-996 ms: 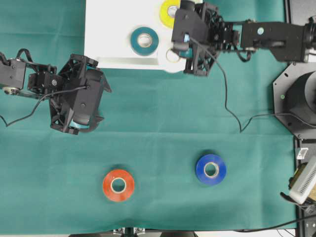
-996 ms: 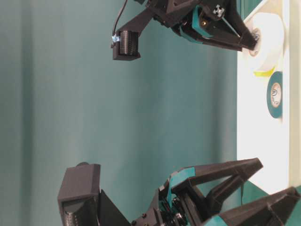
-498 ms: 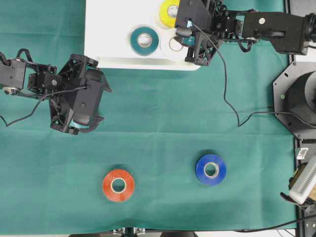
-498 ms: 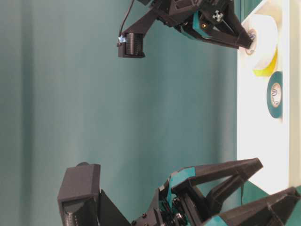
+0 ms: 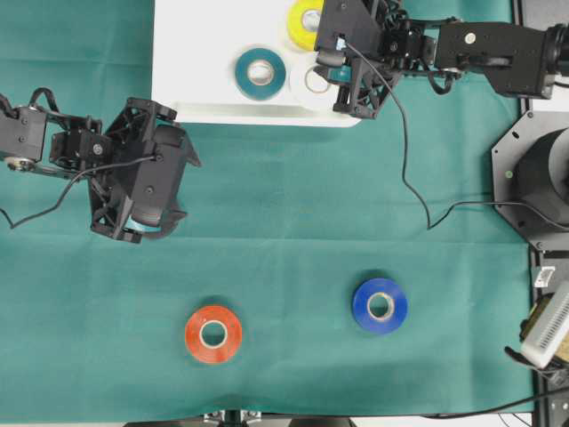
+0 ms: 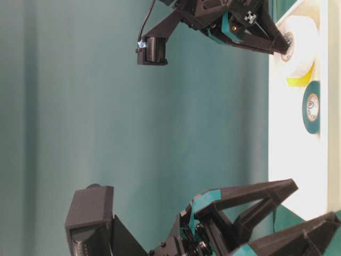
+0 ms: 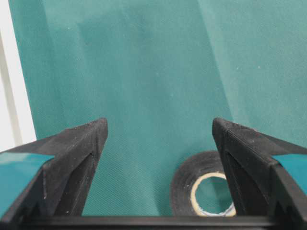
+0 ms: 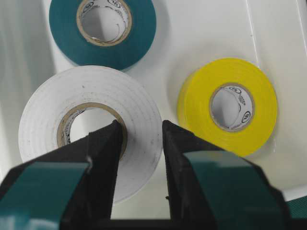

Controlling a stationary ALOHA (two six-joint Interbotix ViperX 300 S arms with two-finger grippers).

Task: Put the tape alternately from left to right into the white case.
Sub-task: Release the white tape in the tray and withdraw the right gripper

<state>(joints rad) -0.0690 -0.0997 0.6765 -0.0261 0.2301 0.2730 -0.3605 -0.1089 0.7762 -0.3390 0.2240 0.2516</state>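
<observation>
The white case (image 5: 196, 53) lies at the top of the green cloth and holds the teal tape (image 5: 260, 73), the yellow tape (image 5: 302, 25) and the white tape (image 5: 308, 84). My right gripper (image 8: 140, 125) straddles the wall of the white tape (image 8: 144, 103), one finger in its core and one just outside, slightly open with a thin gap. The left gripper (image 7: 159, 127) hangs wide open over the cloth with the black tape (image 7: 187, 184) below, close to its right finger. That roll is hidden under the left gripper (image 5: 142, 200) in the overhead view. Red tape (image 5: 213, 334) and blue tape (image 5: 380, 305) lie near the front.
The black base of the right arm (image 5: 542, 187) fills the right edge, with a cable (image 5: 409, 169) trailing over the cloth. A pale device (image 5: 547, 325) sits at the lower right. The case's front rim (image 5: 258, 117) lies between the two grippers.
My right gripper carried the white tape from the case's front rim further into the case, beside the teal roll. The left arm stayed still.
</observation>
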